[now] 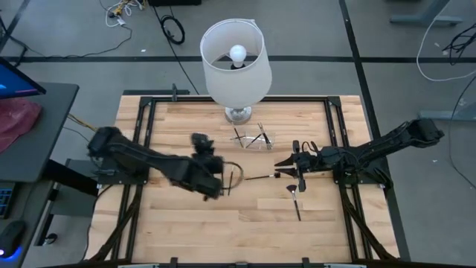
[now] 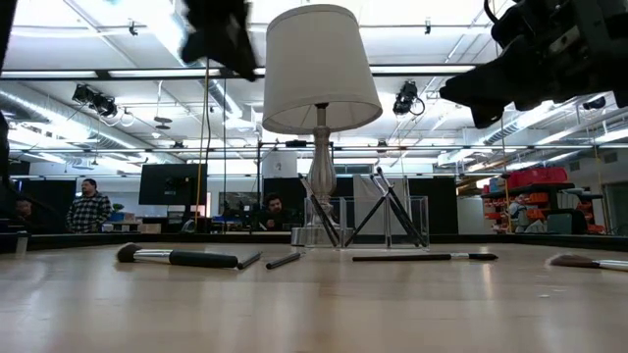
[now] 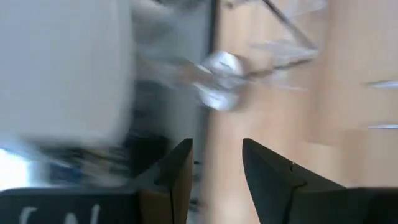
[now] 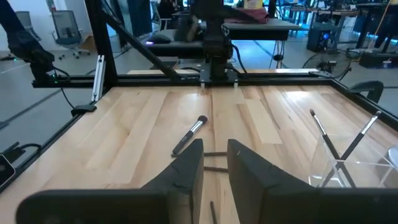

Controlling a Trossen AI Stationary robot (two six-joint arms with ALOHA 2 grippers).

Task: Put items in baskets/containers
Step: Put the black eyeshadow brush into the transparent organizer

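Left gripper (image 3: pixel 214 171): fingers apart, empty, near lamp base.
Right gripper (image 4: pixel 214 165): narrow gap, empty.
Small clear plastic box (image 1: pixel 253 139): brushes inside, leaning.

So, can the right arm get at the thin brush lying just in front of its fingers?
Probably yes. The right gripper points at the thin brush, which lies flat on bare wood with nothing between them. The left gripper hovers near the brush's other end and could crowd it.
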